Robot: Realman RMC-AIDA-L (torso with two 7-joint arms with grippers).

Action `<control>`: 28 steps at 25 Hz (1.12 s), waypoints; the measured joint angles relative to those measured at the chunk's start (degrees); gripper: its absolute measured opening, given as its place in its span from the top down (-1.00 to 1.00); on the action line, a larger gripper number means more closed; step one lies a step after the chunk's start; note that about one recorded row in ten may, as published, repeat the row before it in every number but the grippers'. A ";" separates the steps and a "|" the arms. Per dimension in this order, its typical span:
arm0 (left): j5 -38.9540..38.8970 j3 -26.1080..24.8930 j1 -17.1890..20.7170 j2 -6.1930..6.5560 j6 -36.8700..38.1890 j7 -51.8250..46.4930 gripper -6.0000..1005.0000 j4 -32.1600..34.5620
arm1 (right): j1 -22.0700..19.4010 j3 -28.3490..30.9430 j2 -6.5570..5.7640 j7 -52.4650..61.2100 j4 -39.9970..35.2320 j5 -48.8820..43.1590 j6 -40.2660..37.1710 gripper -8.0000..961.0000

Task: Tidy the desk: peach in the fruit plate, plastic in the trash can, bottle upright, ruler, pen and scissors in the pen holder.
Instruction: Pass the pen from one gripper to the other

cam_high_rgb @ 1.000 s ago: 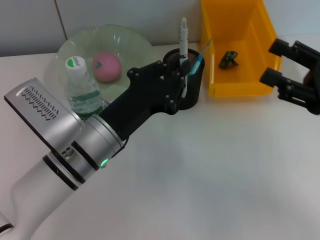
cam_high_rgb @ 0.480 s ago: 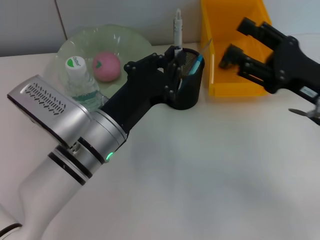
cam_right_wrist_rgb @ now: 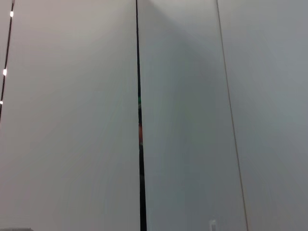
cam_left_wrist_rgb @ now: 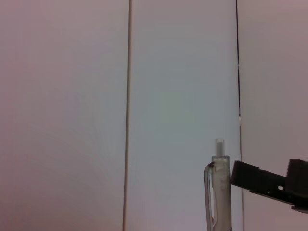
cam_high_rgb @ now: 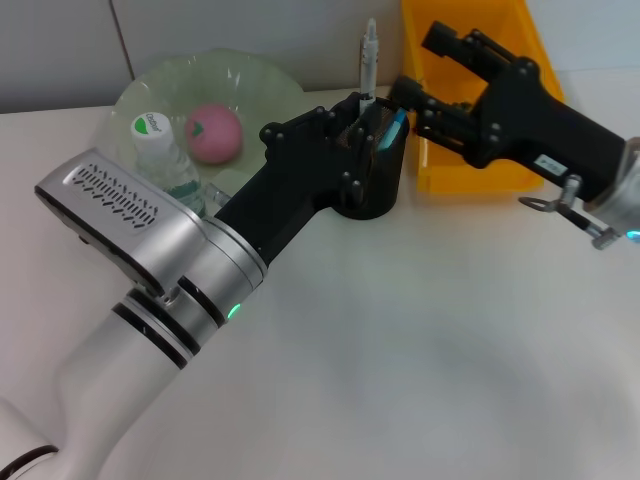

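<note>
Head view shows the left claw [cam_high_rgb: 357,135] at the rim of the black mesh pen holder [cam_high_rgb: 378,190], its fingers closed on a clear pen [cam_high_rgb: 368,58] that stands upright with its lower end in the air. A blue item sticks up in the holder on the side toward the bin. The right claw [cam_high_rgb: 425,68] reaches in from the right above the holder's far side and the near edge of the yellow trash can [cam_high_rgb: 470,170], its two black fingers spread wide and holding nothing.

Left of the holder, a pale green fruit plate [cam_high_rgb: 250,80] carries the pink peach [cam_high_rgb: 214,132]. A clear bottle [cam_high_rgb: 163,160] with a white and green cap stands upright at the plate's near edge, partly behind the left arm. The trash can sits just right of the holder, against the wall; its inside is largely hidden by the right arm.

The counter [cam_high_rgb: 420,350] is a plain white surface running up to a pale panelled wall [cam_high_rgb: 60,50] with dark vertical seams. Left wrist view shows that wall with the pen's top [cam_left_wrist_rgb: 217,187] and a black finger of the other arm's claw beside it; right wrist view shows only wall panels.
</note>
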 joint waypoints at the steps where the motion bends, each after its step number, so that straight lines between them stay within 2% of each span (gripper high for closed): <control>1: -0.38 0.09 -0.03 0.00 -0.23 0.36 0.69 0.11 | 0.46 -0.01 0.01 -0.69 0.68 0.00 0.62 -0.58; 8: -3.64 0.20 -0.02 0.00 -1.37 1.21 0.69 0.23 | 3.57 0.51 0.11 -5.23 5.18 0.23 4.77 -0.58; 14: -7.83 0.93 0.22 0.00 -1.48 5.11 0.69 0.83 | 5.78 0.43 0.20 -11.47 10.41 4.00 8.06 -0.56; 28: -9.56 0.92 -0.06 0.00 -1.50 6.94 0.69 0.52 | 8.50 0.45 0.18 -15.37 15.17 4.56 11.03 -0.43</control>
